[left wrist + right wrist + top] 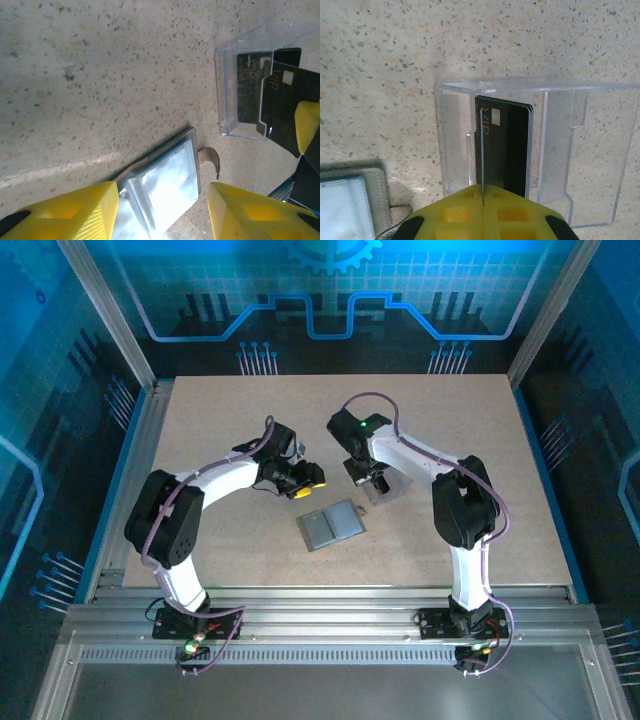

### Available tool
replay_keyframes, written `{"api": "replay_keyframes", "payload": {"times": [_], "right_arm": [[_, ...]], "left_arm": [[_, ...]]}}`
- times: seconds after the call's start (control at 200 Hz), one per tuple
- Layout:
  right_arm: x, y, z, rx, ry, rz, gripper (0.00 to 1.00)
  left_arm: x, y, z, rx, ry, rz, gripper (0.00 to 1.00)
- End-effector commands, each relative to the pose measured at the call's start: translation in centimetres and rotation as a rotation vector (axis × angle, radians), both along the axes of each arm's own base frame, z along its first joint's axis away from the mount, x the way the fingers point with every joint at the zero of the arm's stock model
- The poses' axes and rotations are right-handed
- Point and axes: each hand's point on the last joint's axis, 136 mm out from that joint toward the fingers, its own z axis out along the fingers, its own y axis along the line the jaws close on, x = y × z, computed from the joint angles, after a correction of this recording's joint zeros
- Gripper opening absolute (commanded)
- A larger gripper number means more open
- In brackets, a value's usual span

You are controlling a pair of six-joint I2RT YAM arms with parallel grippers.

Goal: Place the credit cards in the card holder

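Note:
The grey card holder [332,527] lies open like a book on the table, its clear-windowed panel [165,177] under my left gripper [162,212]. That gripper [305,480] is open, its yellow fingers [70,212] either side of the panel with nothing between them. My right gripper [483,192] is shut on a black credit card [482,145], seen edge-on over the clear box. In the left wrist view this black card [287,107] hangs from a yellow fingertip [307,125]. More black cards [510,150] stand stacked in the box. The holder's corner [347,205] shows at lower left.
The clear plastic box [390,488] lies right of the card holder, its open wall [227,90] facing the holder. A brown strap [212,160] curls out from the holder's edge. Bare speckled tabletop [450,420] spreads behind both arms, and metal rails [320,605] run along the near edge.

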Motion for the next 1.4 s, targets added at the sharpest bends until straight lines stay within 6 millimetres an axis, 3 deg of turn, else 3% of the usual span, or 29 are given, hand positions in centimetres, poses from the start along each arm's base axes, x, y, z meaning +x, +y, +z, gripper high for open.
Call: {"api": "replay_keyframes", "payload": {"times": [0.0, 0.245, 0.42, 0.635, 0.886, 1.071, 1.391], "right_arm": [[-0.2, 0.0, 2.7, 0.089, -0.021, -0.018, 0.01], [-0.5, 0.8, 5.4, 0.210, -0.079, -0.021, 0.00], [-2.0, 3.5, 6.4, 0.432, -0.081, 0.019, 0.00], [-4.3, 7.1, 6.3, 0.744, -0.061, 0.076, 0.00], [-5.5, 8.7, 4.2, 0.903, -0.021, 0.089, 0.00], [-5.7, 8.6, 3.2, 0.928, -0.022, 0.070, 0.00], [-6.2, 7.8, 1.7, 0.952, -0.009, 0.013, 0.00]], "left_arm": [[-1.4, 1.1, 0.9, 0.019, -0.014, -0.019, 0.55], [-4.5, 2.8, -0.4, 0.118, 0.003, -0.037, 0.60], [-7.2, 2.7, -1.9, 0.201, 0.022, -0.066, 0.62], [-8.5, 1.5, -4.4, 0.220, 0.069, -0.076, 0.59], [-8.5, 1.4, -6.0, 0.284, 0.085, -0.079, 0.57], [-8.4, 1.7, -7.1, 0.320, 0.101, -0.070, 0.51], [-5.0, 1.1, -6.8, 0.376, 0.047, -0.098, 0.50]]}}
